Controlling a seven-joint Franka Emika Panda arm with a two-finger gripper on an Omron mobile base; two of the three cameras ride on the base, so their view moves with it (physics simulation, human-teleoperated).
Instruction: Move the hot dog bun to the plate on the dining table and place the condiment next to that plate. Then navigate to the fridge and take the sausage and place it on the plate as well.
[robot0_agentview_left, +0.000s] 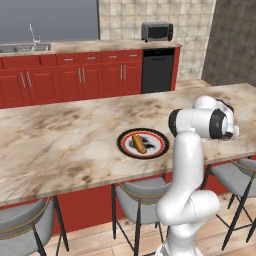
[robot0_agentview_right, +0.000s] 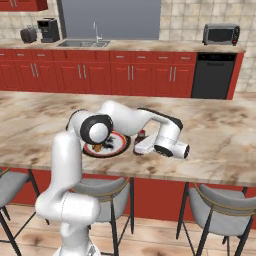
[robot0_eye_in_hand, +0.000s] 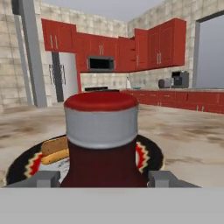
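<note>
Hand view: the condiment (robot0_eye_in_hand: 101, 138), a dark bottle with a red cap, stands upright and very close between the two finger tips (robot0_eye_in_hand: 43, 179), which sit on either side of its lower body. Whether the pads press the bottle or stand just clear of it cannot be told from here. Right behind the bottle lies the plate (robot0_eye_in_hand: 19, 168), with the bun (robot0_eye_in_hand: 56, 148) on it.

In the right base view the arm bends low over the table (robot0_agentview_right: 220, 135), and the gripper (robot0_agentview_right: 141, 145) lies nearly level at the bottle (robot0_agentview_right: 142, 135), which stands on the marble just beside the plate's (robot0_agentview_right: 119, 146) right edge. The left base view shows the bun (robot0_agentview_left: 139, 144) lying across the middle of the plate (robot0_agentview_left: 129, 150), near the table's (robot0_agentview_left: 60, 145) front edge.

Judged from this, the bun step is done and the condiment step is at its end: the bottle is already on the table next to the plate. The next move calls for spreading the fingers fully if they grip, then drawing the hand straight back and up without knocking the bottle over or nudging it into the plate. After that, the base must drive to the fridge for the sausage.
</note>
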